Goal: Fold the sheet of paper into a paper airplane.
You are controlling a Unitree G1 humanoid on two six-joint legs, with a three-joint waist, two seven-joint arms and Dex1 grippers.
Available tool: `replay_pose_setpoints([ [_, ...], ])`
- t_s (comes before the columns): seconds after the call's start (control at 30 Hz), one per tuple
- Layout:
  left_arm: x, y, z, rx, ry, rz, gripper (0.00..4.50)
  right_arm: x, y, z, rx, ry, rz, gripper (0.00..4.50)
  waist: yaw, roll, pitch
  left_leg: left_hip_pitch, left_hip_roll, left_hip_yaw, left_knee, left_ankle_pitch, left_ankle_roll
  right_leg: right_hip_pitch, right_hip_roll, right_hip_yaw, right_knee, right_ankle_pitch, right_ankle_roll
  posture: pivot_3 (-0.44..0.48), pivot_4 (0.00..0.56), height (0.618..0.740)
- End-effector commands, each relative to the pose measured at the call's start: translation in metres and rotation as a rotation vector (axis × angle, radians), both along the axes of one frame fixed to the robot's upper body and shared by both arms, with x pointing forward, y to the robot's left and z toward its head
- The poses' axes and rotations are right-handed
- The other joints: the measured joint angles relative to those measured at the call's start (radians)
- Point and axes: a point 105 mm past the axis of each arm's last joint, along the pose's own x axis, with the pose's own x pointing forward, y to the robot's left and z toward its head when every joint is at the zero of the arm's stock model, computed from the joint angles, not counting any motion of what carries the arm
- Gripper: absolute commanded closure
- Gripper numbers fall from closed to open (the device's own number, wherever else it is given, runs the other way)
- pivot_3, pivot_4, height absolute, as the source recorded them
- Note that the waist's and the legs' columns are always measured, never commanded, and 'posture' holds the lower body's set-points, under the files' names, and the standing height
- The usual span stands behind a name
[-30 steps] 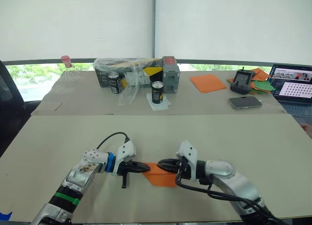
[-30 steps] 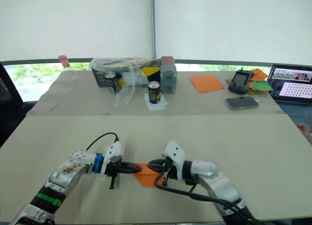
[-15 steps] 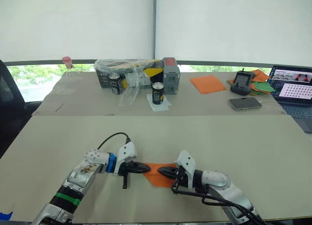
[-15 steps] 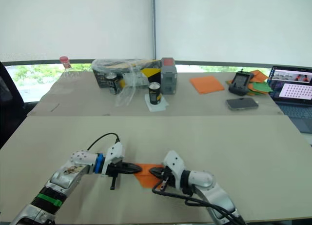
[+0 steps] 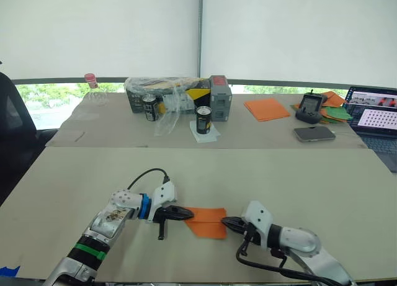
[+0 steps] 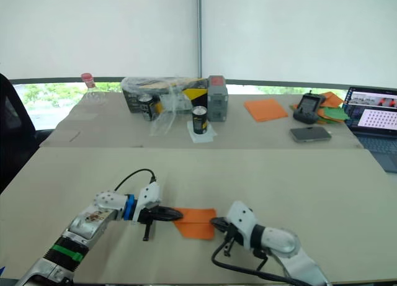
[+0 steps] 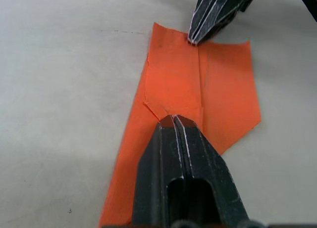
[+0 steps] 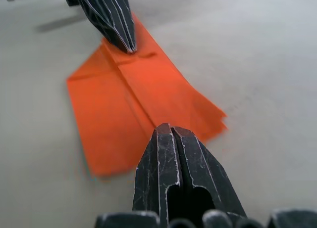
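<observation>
The orange sheet of paper (image 5: 206, 221) lies flat on the near table, folded into a narrow paper airplane wedge with layered flaps and a centre crease (image 7: 200, 84). Its pointed end faces my left arm. My left gripper (image 5: 186, 214) is shut, and its tip rests on top of that pointed end (image 7: 174, 120). My right gripper (image 5: 224, 221) is also shut, its tip just at the wide end's edge (image 8: 166, 128). Each wrist view shows the other gripper's shut fingers at the paper's far end.
On the far table stand a stack of orange sheets (image 5: 267, 107), two cans (image 5: 203, 119), a plastic-wrapped box (image 5: 170, 90), a bottle (image 5: 93, 92), a controller (image 5: 308, 106), a phone (image 5: 314, 134), green papers (image 5: 338, 111) and a laptop (image 5: 375, 115).
My right gripper has drawn back to the right, off the top of the paper to its wide end's edge, uncovering more of it. The left gripper has stayed on the pointed end.
</observation>
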Motion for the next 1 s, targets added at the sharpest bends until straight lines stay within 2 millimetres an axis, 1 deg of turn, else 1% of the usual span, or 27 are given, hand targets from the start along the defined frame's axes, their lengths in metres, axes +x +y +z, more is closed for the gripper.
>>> replay_pose_setpoints([
  [0.03, -0.010, 0.002, -0.026, 0.076, 0.080, -0.008, 4.50, 0.004, -0.021, -0.006, -0.021, 0.045, -0.078, 4.46, 0.001, 0.000, 0.000, 0.001, 0.000, 0.000, 0.000, 0.000, 0.000, 0.000, 0.000, 0.000, 0.000, 0.000, 0.000, 0.000, 0.150, 0.740],
  [0.1, -0.010, 0.001, -0.025, 0.071, 0.081, -0.014, 4.50, 0.007, -0.021, 0.008, 0.012, 0.015, -0.066, 4.46, 0.003, 0.000, 0.000, 0.000, 0.000, 0.000, 0.000, 0.000, 0.000, 0.001, 0.000, 0.000, 0.000, 0.000, 0.000, 0.000, 0.150, 0.740],
  [0.17, -0.010, 0.000, -0.025, 0.068, 0.081, -0.021, 4.50, 0.013, -0.017, 0.031, 0.081, -0.042, -0.060, 4.46, 0.004, 0.000, 0.000, 0.000, 0.000, 0.000, 0.000, 0.000, 0.000, 0.000, 0.000, 0.000, 0.000, 0.000, 0.000, 0.000, 0.150, 0.740],
  [0.23, -0.010, -0.001, -0.025, 0.065, 0.080, -0.023, 4.50, 0.018, -0.010, 0.048, 0.126, -0.090, -0.047, 4.46, 0.002, 0.000, 0.000, -0.001, 0.001, 0.000, 0.000, 0.000, 0.000, -0.001, 0.000, 0.001, 0.000, 0.000, 0.000, 0.000, 0.150, 0.740],
  [0.27, -0.010, -0.002, -0.024, 0.063, 0.081, -0.021, 4.50, 0.020, -0.005, 0.053, 0.138, -0.107, -0.035, 4.46, 0.001, 0.000, 0.000, -0.002, 0.001, 0.001, 0.000, 0.000, 0.000, -0.002, 0.000, 0.001, 0.001, 0.000, 0.000, 0.000, 0.150, 0.740],
  [0.33, -0.010, -0.002, -0.023, 0.056, 0.083, -0.017, 4.50, 0.023, 0.005, 0.055, 0.137, -0.117, -0.015, 4.46, -0.002, 0.000, 0.000, -0.002, 0.001, 0.001, 0.000, 0.000, 0.000, -0.003, 0.001, 0.001, 0.001, 0.000, 0.000, 0.000, 0.150, 0.740],
  [0.37, -0.010, -0.003, -0.023, 0.055, 0.084, -0.016, 4.50, 0.023, 0.008, 0.054, 0.131, -0.115, -0.008, 4.46, -0.001, 0.000, 0.000, -0.002, 0.001, 0.000, 0.000, 0.000, 0.000, -0.004, 0.001, 0.001, 0.001, 0.000, 0.000, 0.000, 0.150, 0.740],
  [0.43, -0.011, -0.004, -0.023, 0.049, 0.085, -0.014, 4.50, 0.023, 0.017, 0.045, 0.099, -0.098, 0.018, 4.46, 0.003, 0.000, 0.000, -0.003, 0.001, 0.000, -0.001, 0.000, 0.000, -0.004, 0.001, 0.000, 0.001, 0.000, 0.000, 0.000, 0.150, 0.740],
  [0.5, -0.012, -0.006, -0.023, 0.045, 0.078, -0.015, 4.50, 0.028, 0.028, 0.038, 0.104, -0.072, 0.009, 4.46, 0.002, 0.000, 0.000, -0.003, 0.001, 0.000, -0.001, 0.000, 0.000, -0.004, 0.001, 0.000, 0.000, 0.000, 0.000, 0.000, 0.150, 0.740],
  [0.57, -0.013, -0.008, -0.023, 0.039, 0.075, -0.014, 4.50, 0.029, 0.034, 0.030, 0.084, -0.042, 0.016, 4.46, 0.000, 0.000, 0.000, -0.004, 0.001, 0.000, -0.001, 0.000, 0.000, -0.005, 0.001, 0.001, 0.000, 0.000, 0.000, 0.000, 0.150, 0.740],
  [0.63, -0.014, -0.011, -0.021, 0.028, 0.065, -0.010, 4.50, 0.026, 0.034, 0.017, 0.038, -0.005, 0.016, 4.46, 0.003, 0.001, 0.000, -0.005, 0.001, 0.000, -0.001, 0.000, 0.000, -0.005, 0.000, 0.001, 0.000, 0.000, 0.000, 0.000, 0.150, 0.740],
  [0.67, -0.015, -0.012, -0.021, 0.024, 0.061, -0.009, 4.50, 0.026, 0.033, 0.014, 0.030, 0.007, 0.011, 4.46, 0.004, 0.001, 0.000, -0.005, 0.000, 0.000, -0.001, 0.000, 0.000, -0.005, 0.000, 0.001, 0.000, 0.000, 0.000, 0.000, 0.150, 0.740],
  [0.77, -0.018, -0.015, -0.020, 0.013, 0.058, -0.004, 4.50, 0.022, 0.026, -0.009, -0.047, 0.076, -0.014, 4.46, 0.002, 0.001, 0.000, -0.005, 0.000, 0.000, -0.001, 0.000, 0.000, -0.005, 0.000, 0.001, 0.000, 0.000, 0.000, 0.000, 0.150, 0.740],
  [0.93, -0.022, -0.013, -0.021, 0.019, 0.061, 0.001, 4.50, 0.017, 0.027, -0.020, -0.057, 0.127, -0.023, 4.46, 0.002, 0.000, 0.000, -0.003, 0.001, 0.000, -0.001, 0.000, 0.000, -0.004, 0.001, 0.001, 0.000, 0.000, 0.000, 0.000, 0.150, 0.740],
  [1.0, -0.024, -0.010, -0.023, 0.032, 0.062, 0.001, 4.50, 0.018, 0.029, -0.020, -0.054, 0.129, -0.022, 4.46, -0.001, 0.000, 0.000, -0.003, 0.001, 0.000, -0.001, 0.000, 0.000, -0.004, 0.001, 0.001, 0.000, 0.000, 0.000, 0.000, 0.150, 0.740],
])
